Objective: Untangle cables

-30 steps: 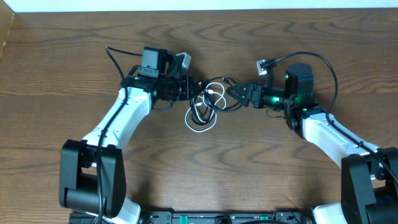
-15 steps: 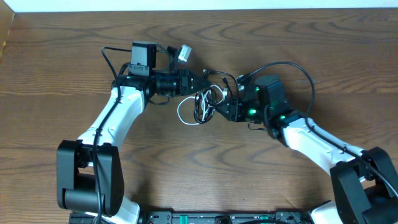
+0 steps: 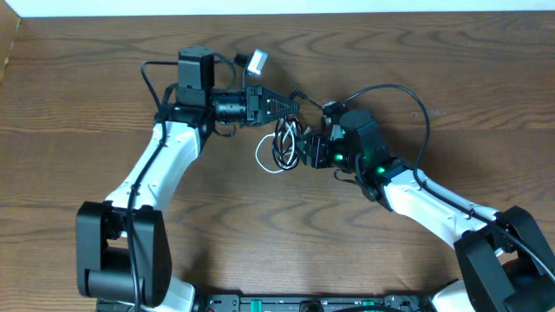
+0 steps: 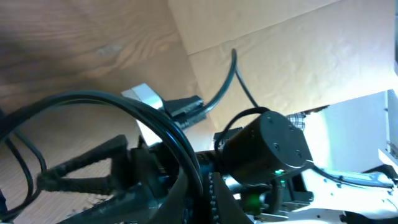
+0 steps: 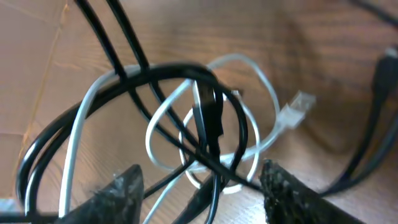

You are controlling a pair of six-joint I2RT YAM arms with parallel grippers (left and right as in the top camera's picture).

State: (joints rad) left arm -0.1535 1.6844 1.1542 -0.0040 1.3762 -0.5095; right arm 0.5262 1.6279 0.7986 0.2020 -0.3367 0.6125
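Untangling barely begun: black cord (image 5: 207,115) loops through white cord (image 5: 239,58); left claw (image 3: 293,106), near white cord, probably clamps black cord; right claw (image 5: 200,178) apart.

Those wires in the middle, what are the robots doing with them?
Two robot arms are untangling them. The left gripper is pinched shut on the black cable, holding the knot up. The right gripper is open right by the tangle, where the white cable loops through the black one.
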